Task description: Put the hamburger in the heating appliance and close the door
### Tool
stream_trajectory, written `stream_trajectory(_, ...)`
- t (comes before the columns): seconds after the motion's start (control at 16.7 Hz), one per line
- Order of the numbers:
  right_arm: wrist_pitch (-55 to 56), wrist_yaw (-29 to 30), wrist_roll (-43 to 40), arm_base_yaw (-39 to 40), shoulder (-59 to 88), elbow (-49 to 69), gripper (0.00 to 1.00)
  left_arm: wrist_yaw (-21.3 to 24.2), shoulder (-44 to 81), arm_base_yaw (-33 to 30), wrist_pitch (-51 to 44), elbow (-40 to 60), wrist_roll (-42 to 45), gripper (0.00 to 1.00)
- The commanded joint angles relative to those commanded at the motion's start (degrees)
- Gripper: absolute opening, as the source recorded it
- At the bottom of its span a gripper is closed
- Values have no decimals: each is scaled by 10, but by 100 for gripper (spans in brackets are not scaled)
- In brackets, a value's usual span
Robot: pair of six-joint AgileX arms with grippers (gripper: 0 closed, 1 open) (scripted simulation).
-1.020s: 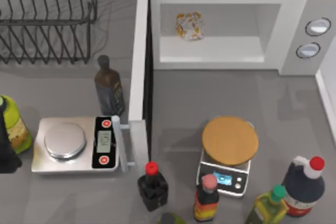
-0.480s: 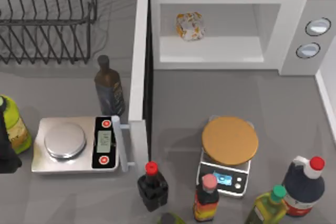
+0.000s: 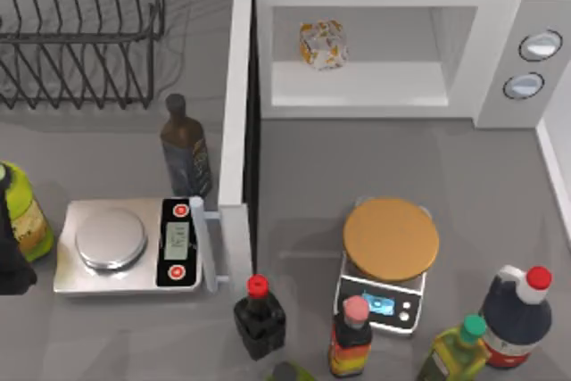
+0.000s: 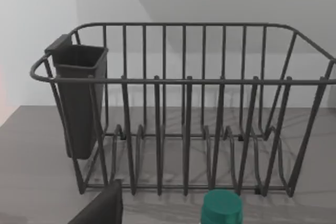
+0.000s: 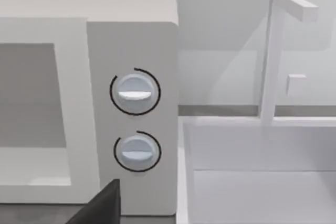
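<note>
Sitting on the floor of the heating appliance (image 3: 375, 51), at about twelve o'clock in the top view, the hamburger (image 3: 322, 44) is a small lumpy cream ball mottled with yellow-orange, resting well back in the smooth white cavity. The door (image 3: 236, 140) stands swung fully open, edge-on, running down toward six o'clock, with its pale handle (image 3: 203, 243) sticking out beside the silver scale (image 3: 125, 245) at eight o'clock. Loading looks done; closing is what remains. A dark patch at the nine o'clock edge may be the left arm (image 3: 11, 260), and I cannot tell whether either gripper's fingers are spread or pressed together. The main risk, as I judge it, lies in the clutter: a dark glass bottle (image 3: 186, 149) stands just beside the door's outer face, and a red-capped bottle (image 3: 259, 314) stands near its free end, so an arm reaching for the handle could topple one of them. The right wrist view shows the grey panel's two round silver knobs (image 5: 135, 121); the left wrist view shows a dark wire rack (image 4: 184, 108).
</note>
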Motion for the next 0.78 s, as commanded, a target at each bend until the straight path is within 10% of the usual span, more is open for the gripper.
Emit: stream_trajectory(0.78, 0, 0, 0, 0, 0, 0, 100, 0, 0, 0, 0, 0, 0, 0)
